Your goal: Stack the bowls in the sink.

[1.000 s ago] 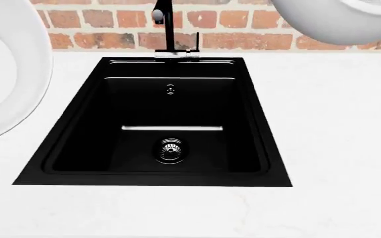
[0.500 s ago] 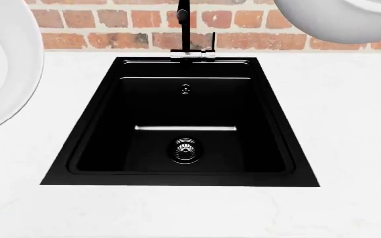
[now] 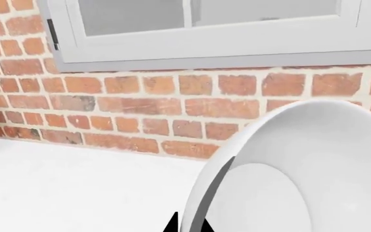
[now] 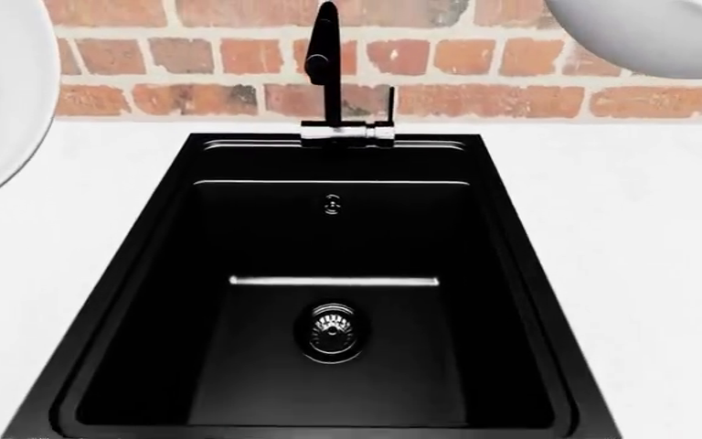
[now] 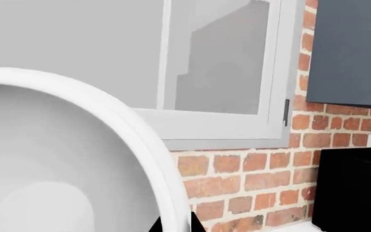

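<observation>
The black sink (image 4: 156, 274) lies in the white counter with a round metal drain (image 4: 334, 331); no bowl is in it. One white bowl (image 4: 4, 101) hangs at the head view's left edge, above the counter. In the left wrist view my left gripper (image 3: 189, 224) is shut on this bowl's (image 3: 301, 183) rim, a fingertip on each side of the wall. A second white bowl (image 4: 656, 32) hangs at the head view's upper right. My right gripper (image 5: 176, 223) is shut on that bowl's (image 5: 56, 159) rim in the same way. Neither arm shows in the head view.
A tall black faucet (image 4: 326, 64) stands at the sink's back edge before a brick wall (image 4: 485, 82). A grey-framed window (image 3: 205, 34) sits in the wall. White counter (image 4: 656, 274) surrounds the sink. A dark cabinet (image 5: 353, 48) and a black appliance (image 5: 356, 193) show in the right wrist view.
The head view has moved closer and lower over the sink, which now fills more of the frame. Both held bowls have slid further towards the picture's edges.
</observation>
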{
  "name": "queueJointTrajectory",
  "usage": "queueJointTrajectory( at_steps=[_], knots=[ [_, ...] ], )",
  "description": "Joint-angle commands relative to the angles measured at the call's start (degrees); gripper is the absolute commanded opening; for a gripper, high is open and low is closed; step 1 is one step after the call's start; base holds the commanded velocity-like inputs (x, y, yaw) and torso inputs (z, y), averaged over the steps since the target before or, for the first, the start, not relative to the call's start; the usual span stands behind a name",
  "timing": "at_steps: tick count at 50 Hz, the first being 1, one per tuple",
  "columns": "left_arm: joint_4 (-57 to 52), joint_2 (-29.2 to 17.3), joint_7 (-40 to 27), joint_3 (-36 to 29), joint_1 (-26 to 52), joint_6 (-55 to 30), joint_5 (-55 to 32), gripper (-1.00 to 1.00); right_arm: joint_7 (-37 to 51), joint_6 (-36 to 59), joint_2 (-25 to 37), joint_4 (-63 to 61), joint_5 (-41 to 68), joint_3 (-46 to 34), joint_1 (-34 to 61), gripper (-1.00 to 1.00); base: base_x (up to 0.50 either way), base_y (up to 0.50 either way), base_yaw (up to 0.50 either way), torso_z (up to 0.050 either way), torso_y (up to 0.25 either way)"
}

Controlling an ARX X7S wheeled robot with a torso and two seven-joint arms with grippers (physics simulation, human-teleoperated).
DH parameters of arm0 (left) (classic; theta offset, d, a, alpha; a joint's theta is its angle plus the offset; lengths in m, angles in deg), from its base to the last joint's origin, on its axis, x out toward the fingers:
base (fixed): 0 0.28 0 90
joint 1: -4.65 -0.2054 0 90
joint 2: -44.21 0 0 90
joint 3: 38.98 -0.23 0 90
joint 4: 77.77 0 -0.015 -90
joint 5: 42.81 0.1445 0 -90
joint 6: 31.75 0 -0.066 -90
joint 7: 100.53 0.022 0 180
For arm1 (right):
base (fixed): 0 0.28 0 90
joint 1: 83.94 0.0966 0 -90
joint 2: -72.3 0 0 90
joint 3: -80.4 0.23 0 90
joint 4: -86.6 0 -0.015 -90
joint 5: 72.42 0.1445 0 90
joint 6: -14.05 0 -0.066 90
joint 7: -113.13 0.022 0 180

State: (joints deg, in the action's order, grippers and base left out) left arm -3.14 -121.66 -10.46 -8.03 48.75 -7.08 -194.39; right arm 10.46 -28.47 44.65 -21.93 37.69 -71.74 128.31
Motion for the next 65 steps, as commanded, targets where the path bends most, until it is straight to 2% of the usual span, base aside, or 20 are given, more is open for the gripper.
queueJointTrajectory(
  at_steps=[1,13,20,24,34,43,53,65],
  knots=[
    [1.2,0.0,-0.1,0.9,0.9,-0.9,0.9,-1.00,0.8,1.2,0.4,0.0,0.1,0.9,0.9,-1.00,0.50,-0.05,0.00,0.000,0.000],
    [1.7,0.2,-0.1,1.1,0.9,-1.5,1.0,-1.00,0.3,1.1,0.0,0.4,0.4,1.4,0.5,-1.00,0.50,-0.05,0.00,0.001,0.003],
    [1.6,0.1,-0.1,1.1,0.9,-1.5,0.9,-1.00,0.1,4.3,-1.3,1.2,-0.2,0.4,1.5,-1.00,0.09,0.00,0.00,0.000,0.000],
    [1.6,-0.2,-0.1,1.2,0.9,-1.6,0.9,-1.00,0.6,7.1,-2.3,2.2,1.0,-0.3,2.8,-1.00,0.00,0.00,0.00,0.000,0.003],
    [1.6,-0.3,-0.1,1.4,0.9,-1.8,0.7,-1.00,1.4,22.6,-8.8,8.3,7.7,-3.7,11.5,-1.00,0.00,0.00,0.00,0.000,0.000],
    [1.3,-0.5,-0.1,1.4,0.9,-1.7,0.3,-1.00,6.3,34.5,-13.6,13.3,12.4,0.5,12.2,-1.00,0.00,0.00,0.00,0.000,0.001],
    [1.5,-0.4,-0.1,1.5,0.9,-1.9,0.2,-1.00,10.3,41.9,-17.3,16.7,15.3,1.7,12.4,-1.00,0.00,0.00,0.00,0.001,0.000],
    [1.4,-0.3,-0.1,1.4,0.9,-1.8,0.0,-1.00,9.1,42.5,-19.3,14.7,14.8,-3.5,12.7,-1.00,0.00,0.00,0.00,0.000,0.001]
  ],
)
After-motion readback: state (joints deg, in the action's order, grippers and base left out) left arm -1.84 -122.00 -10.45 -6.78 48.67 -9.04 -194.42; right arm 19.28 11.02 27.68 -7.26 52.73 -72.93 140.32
